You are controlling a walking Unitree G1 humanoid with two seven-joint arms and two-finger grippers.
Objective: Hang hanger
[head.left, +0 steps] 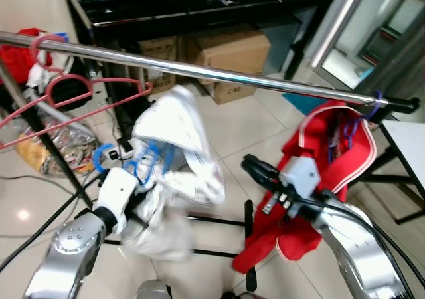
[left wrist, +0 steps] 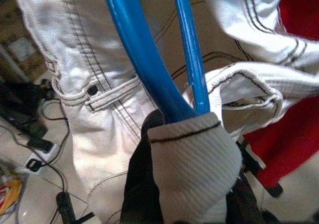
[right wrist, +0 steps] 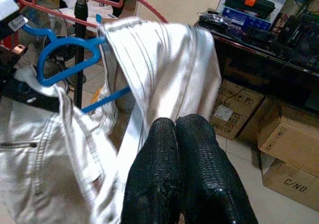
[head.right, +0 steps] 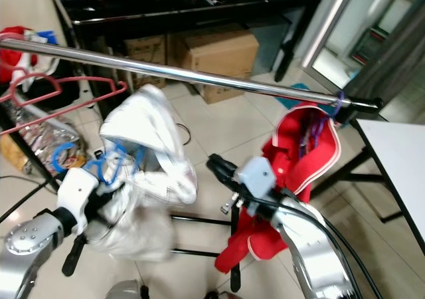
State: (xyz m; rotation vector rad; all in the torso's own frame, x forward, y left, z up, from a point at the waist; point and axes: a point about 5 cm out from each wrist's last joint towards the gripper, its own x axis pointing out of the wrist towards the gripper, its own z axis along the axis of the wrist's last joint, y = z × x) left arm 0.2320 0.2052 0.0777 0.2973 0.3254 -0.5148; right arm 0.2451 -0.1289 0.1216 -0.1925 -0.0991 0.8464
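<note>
While your left gripper (left wrist: 192, 134) is clamped on the blue hanger (right wrist: 65, 59), you are holding it low on the near left, well below the silver rail (head.left: 219, 73) that runs across the scene from the far left to the right. You can see the blue hook curling up and to the left, just above the left wrist, so the hanger's hook end points up toward the rail but stays apart from it. Its long axis runs roughly left to right, tilted, with one blue arm slanting down under the white jacket (head.left: 179, 159). That jacket is draped over the hanger and bulges up and to the right of your left arm, its folds hanging down toward the tiled floor (head.left: 252, 126).

Your right gripper (right wrist: 175, 129) is pressed shut on nothing, its two black fingers (right wrist: 199, 154) together, pointing left toward the white jacket from the near right without touching it.

Behind the right arm a red garment (head.left: 332, 153) hangs from a purple hook at the right end of the rail. On the far left a pink hanger (head.left: 73, 90) hangs bare on the rail. Cardboard boxes (head.left: 229, 56) sit on the floor beyond the rail
</note>
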